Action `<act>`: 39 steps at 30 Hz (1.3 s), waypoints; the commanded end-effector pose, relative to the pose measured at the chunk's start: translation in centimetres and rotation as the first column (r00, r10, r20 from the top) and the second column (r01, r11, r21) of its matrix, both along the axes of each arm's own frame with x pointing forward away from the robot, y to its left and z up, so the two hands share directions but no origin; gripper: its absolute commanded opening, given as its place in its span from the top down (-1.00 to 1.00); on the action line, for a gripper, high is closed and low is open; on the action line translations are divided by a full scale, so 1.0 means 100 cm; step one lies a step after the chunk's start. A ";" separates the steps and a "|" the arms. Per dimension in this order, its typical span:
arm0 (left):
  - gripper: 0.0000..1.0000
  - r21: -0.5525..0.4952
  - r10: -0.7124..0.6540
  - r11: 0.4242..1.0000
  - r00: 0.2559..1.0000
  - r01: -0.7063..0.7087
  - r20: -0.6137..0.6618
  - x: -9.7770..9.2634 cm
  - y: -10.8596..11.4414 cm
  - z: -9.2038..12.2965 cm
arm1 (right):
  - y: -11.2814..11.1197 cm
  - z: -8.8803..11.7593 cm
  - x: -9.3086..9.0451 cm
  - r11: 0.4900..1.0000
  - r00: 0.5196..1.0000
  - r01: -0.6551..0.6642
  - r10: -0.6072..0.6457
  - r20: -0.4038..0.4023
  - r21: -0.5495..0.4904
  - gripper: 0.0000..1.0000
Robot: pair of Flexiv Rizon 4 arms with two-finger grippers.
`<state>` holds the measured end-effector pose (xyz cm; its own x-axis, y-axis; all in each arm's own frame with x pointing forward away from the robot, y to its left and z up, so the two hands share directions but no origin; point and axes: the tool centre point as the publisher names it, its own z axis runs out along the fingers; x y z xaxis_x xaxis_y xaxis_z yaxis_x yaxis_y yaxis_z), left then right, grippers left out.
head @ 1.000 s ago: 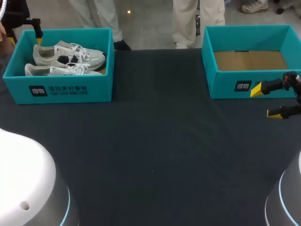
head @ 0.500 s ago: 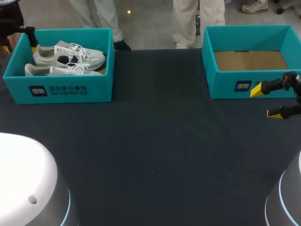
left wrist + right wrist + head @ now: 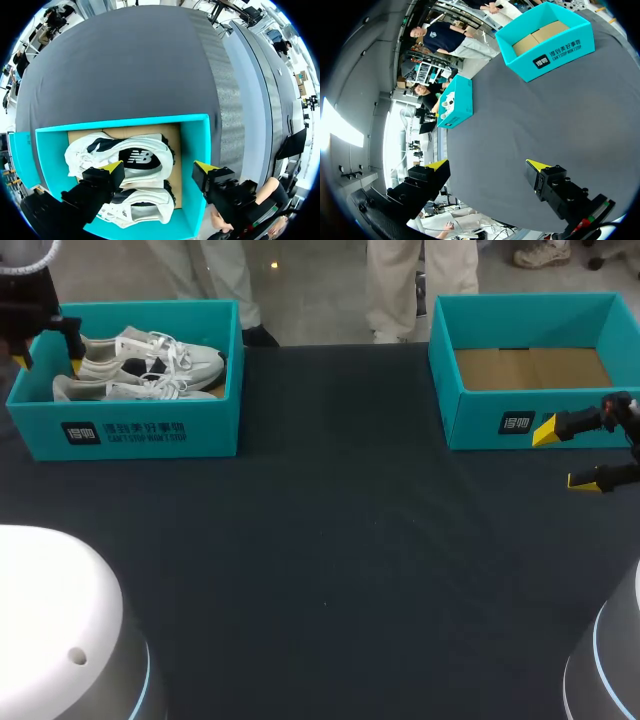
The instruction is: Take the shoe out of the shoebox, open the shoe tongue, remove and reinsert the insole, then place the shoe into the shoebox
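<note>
Left wrist view is looking straight down into the teal shoebox (image 3: 194, 145), where two white and grey shoes are lying side by side and touching on the cardboard floor, the far shoe (image 3: 125, 154) showing a dark side panel and the near shoe (image 3: 142, 209) lying partly under the fingers. The left gripper (image 3: 158, 169) is hanging above the box with its jaws released and spread wide, gripping nothing; one yellow tip is sitting over the line where the two shoes meet, and the other is sitting over the box's end wall. In the head view this shoebox is standing at the far left of the dark table (image 3: 330, 540), with the left arm coming in over its far left corner. A second teal shoebox (image 3: 480, 422) is standing at the far right, well apart from the first, its brown cardboard floor (image 3: 530, 368) showing. The right gripper (image 3: 563, 455) is hovering over the table just in front of that second box, its jaws also released and holding nothing, one yellow tip showing against the box's front wall.
</note>
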<state>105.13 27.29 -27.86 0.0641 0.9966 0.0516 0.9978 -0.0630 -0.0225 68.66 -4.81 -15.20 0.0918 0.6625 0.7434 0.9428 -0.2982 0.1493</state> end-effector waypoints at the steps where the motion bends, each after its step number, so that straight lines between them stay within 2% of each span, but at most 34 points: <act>1: -0.68 0.010 0.008 1.000 1.000 -0.007 -0.013 0.006 0.002 -0.008 | 0.000 0.000 -0.002 1.000 1.000 0.003 -0.003 0.001 -0.002 -1.00; 9: -0.36 0.002 0.032 0.999 0.999 -0.032 -0.032 0.015 0.006 -0.023 | 0.000 0.000 -0.002 1.000 1.000 0.003 -0.003 0.001 -0.002 -1.00; 10: 0.04 0.000 0.033 0.999 0.999 -0.033 -0.033 0.015 0.006 -0.025 | 0.000 0.000 -0.002 1.000 1.000 0.003 -0.003 0.001 -0.002 -1.00; 11: 0.07 0.000 0.034 0.999 0.999 -0.034 -0.032 0.016 0.006 -0.027 | 0.000 0.000 -0.002 1.000 1.000 0.003 -0.003 0.001 -0.002 -1.00; 15: 0.04 -0.010 0.021 1.000 0.999 -0.021 -0.034 0.015 0.008 -0.034 | 0.000 0.000 -0.002 1.000 1.000 0.003 -0.003 0.001 -0.002 -1.00; 17: -0.11 -0.009 0.021 1.000 0.999 -0.021 -0.035 0.015 0.009 -0.037 | 0.000 0.000 -0.002 1.000 1.000 0.003 -0.003 0.001 -0.002 -1.00; 19: -0.16 -0.013 0.022 1.000 0.999 -0.022 -0.037 0.016 0.011 -0.039 | 0.000 0.000 -0.002 1.000 1.000 0.003 -0.003 0.001 -0.002 -1.00; 28: 0.00 -0.022 0.002 1.000 0.999 -0.003 -0.046 0.015 0.015 -0.053 | 0.000 0.000 -0.002 1.000 1.000 0.003 -0.003 0.001 -0.002 -1.00; 31: -0.13 -0.016 -0.001 1.000 0.999 0.000 -0.044 0.014 0.016 -0.060 | 0.000 0.000 -0.002 1.000 1.000 0.003 -0.003 0.001 -0.002 -1.00; 33: -0.31 -0.014 -0.004 1.000 0.999 0.003 -0.042 0.013 0.016 -0.064 | 0.000 0.000 -0.002 1.000 1.000 0.003 -0.003 0.001 -0.002 -1.00; 39: -0.33 -0.011 0.004 1.000 0.998 -0.004 -0.055 0.018 0.017 -0.082 | 0.000 0.000 -0.002 1.000 1.000 0.003 -0.003 0.001 -0.002 -1.00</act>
<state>106.26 29.03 -35.11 0.0628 0.9973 0.0371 0.9956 -0.0600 -0.0722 68.66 -4.80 -15.20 0.0917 0.6625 0.7434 0.9428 -0.2981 0.1493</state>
